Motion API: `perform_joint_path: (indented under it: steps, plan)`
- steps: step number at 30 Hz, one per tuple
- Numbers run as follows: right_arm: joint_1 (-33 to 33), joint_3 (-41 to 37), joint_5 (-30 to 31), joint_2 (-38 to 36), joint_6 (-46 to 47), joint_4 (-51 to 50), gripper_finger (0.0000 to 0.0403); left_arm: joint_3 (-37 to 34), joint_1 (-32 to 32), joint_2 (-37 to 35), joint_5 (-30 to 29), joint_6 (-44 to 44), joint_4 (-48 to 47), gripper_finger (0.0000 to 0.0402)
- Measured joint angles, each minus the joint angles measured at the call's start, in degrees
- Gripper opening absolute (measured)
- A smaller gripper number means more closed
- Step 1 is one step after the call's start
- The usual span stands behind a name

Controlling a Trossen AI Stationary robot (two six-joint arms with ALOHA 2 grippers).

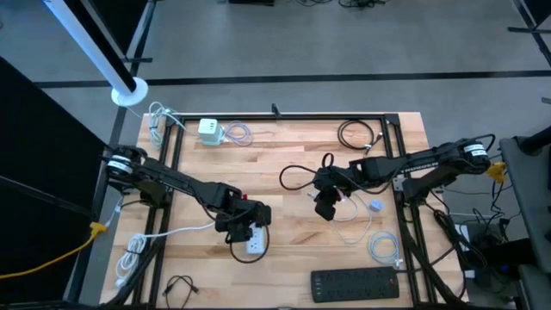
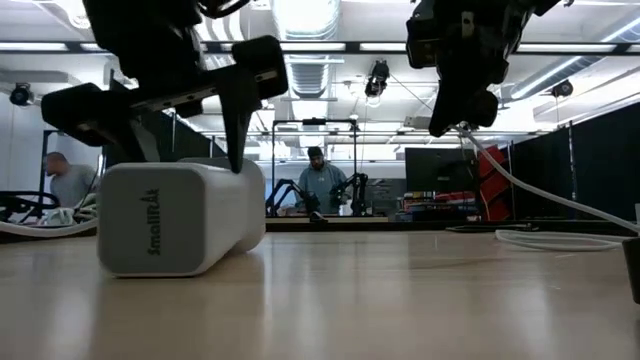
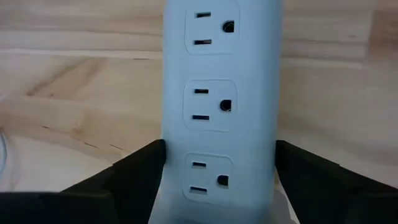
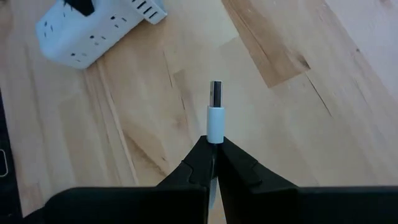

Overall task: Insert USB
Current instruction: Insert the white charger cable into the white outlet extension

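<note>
Above the worktop [image 1: 293, 138] centre, the white USB plug [image 4: 215, 112] is clamped in the closed right gripper [image 4: 214, 149], metal tip exposed. Well apart, the white power strip [image 3: 219, 93] lies flat, held between the fingers of the left gripper [image 1: 245, 226].

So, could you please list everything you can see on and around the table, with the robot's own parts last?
Power strip: one, white, front-left of table, between left hand's fingers.
USB plug: one, white with metal tip, pinched in right hand, above table.
Charger cube: one, white, back-left.
Black power strip: one, front-right edge.
Black cable coils: two, back-right and front-left.
White cable coils: several, front-right, front-left and back-left.
People: two, in room behind.
Left hand: dark, at white strip.
Right hand: dark, mid-table, raised.
</note>
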Motion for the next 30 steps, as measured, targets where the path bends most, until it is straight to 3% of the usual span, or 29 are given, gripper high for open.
perform_joint_path:
  steps: [5,13,19,30]
  plan:
    - [0.0,0.0,0.0,0.0,1.5,0.0,0.0001,0.3,0.0,1.6,0.2,-9.2,-1.0,0.0289]
    - [0.0,0.0,0.4,0.0,1.9,0.0,0.0001,-0.6,-1.9,-4.8,-0.2,-19.2,-16.3,0.0286]
    - [0.0,0.0,0.5,0.0,1.4,0.0,0.0001,-0.7,-2.0,-9.5,-0.1,-22.4,-22.1,0.0291]
    - [0.0,0.0,0.6,0.0,2.6,0.2,0.0001,-0.3,-2.3,-5.2,0.4,-24.4,-23.0,0.0295]
